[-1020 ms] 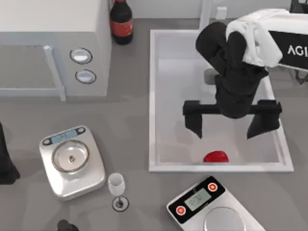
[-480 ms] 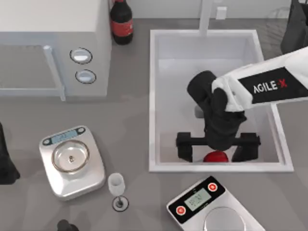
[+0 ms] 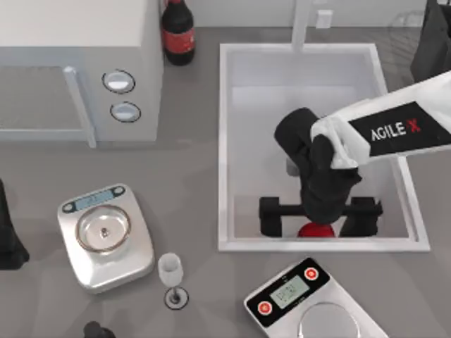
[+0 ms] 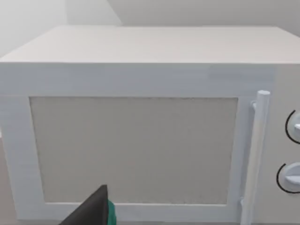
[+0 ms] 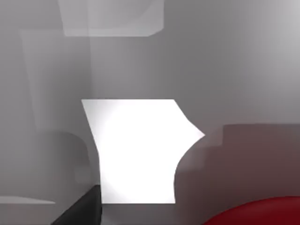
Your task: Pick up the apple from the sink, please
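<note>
The apple [image 3: 315,230] is a small glossy red fruit on the floor of the white sink [image 3: 223,141], close to the front wall. My right gripper [image 3: 316,224] reaches down into the basin and stands open, one black finger on each side of the apple, with the wrist covering the fruit's top. In the right wrist view the apple [image 5: 262,213] shows as a red curve close to the camera against the grey sink floor [image 5: 140,61]. My left arm [image 3: 7,236] is parked at the table's left edge.
A white microwave [image 3: 70,63] fills the back left and faces the left wrist camera [image 4: 140,140]. A dark bottle [image 3: 177,32] stands beside it. A silver scale [image 3: 106,236] and a wine glass [image 3: 171,271] sit front left, another scale [image 3: 310,303] just before the sink, the faucet post [image 3: 301,24] behind.
Over the last second my right gripper travelled from mid-sink toward the front wall and lowered around the apple. Since half a second ago it has barely shifted.
</note>
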{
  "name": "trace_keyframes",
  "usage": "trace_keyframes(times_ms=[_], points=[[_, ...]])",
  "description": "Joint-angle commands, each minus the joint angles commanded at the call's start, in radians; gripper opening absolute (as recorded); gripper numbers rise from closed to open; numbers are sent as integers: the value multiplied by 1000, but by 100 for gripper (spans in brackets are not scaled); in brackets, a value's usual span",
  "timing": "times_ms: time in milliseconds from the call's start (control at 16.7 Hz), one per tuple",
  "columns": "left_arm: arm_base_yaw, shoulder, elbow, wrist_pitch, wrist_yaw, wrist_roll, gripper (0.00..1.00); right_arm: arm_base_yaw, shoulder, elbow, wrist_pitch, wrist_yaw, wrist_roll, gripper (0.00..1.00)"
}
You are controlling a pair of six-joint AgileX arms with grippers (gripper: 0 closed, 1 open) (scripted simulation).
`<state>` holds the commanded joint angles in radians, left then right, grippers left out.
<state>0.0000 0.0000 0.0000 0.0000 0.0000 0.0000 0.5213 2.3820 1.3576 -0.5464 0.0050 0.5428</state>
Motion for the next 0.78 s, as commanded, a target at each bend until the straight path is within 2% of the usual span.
trace_keyframes(times_ms=[720,780], points=[[0,0,0,0,0,0,100,0,0,0,0,0,0,2],[0,0,0,0,0,0,100,0,0,0,0,0,0,0]])
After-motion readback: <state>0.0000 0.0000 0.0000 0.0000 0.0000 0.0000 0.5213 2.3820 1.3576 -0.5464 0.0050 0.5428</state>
